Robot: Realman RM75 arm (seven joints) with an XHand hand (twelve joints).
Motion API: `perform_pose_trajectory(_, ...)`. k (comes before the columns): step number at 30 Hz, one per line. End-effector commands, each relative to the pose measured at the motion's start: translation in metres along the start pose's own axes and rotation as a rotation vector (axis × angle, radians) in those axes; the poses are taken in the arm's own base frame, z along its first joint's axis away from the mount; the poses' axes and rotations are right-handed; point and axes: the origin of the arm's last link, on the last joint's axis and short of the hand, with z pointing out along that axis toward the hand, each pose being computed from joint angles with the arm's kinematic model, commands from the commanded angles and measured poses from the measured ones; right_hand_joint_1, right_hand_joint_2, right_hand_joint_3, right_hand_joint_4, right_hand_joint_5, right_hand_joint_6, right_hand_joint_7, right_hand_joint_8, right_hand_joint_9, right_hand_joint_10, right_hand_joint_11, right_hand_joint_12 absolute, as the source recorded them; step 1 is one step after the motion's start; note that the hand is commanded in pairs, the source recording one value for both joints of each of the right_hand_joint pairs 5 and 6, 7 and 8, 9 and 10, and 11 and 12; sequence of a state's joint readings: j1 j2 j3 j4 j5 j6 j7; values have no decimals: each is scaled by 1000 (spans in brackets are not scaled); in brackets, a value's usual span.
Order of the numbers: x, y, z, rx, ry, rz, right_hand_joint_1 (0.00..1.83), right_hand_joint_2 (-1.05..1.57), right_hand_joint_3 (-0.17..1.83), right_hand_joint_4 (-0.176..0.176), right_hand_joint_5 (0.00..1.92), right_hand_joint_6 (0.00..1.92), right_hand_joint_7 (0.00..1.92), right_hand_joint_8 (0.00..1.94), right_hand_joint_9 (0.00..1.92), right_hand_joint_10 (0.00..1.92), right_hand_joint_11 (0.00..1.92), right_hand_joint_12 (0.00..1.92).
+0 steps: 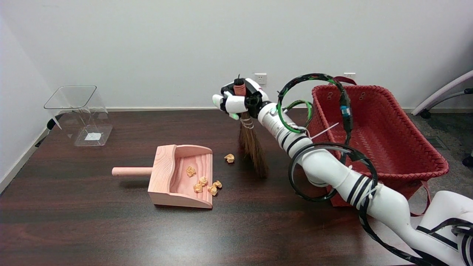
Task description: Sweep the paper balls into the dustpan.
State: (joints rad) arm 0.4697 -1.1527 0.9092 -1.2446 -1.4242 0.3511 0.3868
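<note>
A pale wooden dustpan [168, 173] lies on the dark table, its handle pointing left and its mouth facing right. Several small orange paper balls [201, 181] sit inside it near the mouth, and one [217, 184] rests right at the lip. Another paper ball [229, 158] lies on the table just right of the pan's far corner. My right hand [240, 99] grips the top of a small brown broom [253, 146], held upright. Its bristles hang down to the table a little right of that loose ball.
A large red woven basket [380, 129] stands at the right, close behind my forearm. A clear plastic container [79, 112] sits at the table's far left corner. A chair base shows at the far right edge.
</note>
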Motion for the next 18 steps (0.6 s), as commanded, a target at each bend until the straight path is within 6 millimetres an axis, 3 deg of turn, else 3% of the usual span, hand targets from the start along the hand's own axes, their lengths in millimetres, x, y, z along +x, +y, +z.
perform_pose_trajectory(1, -36, 34, -11, -130, -95, 193, 1380, 879, 842, 0, 1920, 1920, 1920, 1920, 1920, 1920, 1920, 1920)
perform_pose_trajectory(11, -60, 25, -18, -133, -160, 288, 1385, 859, 848, 0, 1920, 1920, 1920, 1920, 1920, 1920, 1920, 1920)
perform_pose_trajectory(18, -74, 6, -23, -99, -209, 349, 1380, 850, 871, 0, 1920, 1920, 1920, 1920, 1920, 1920, 1920, 1920)
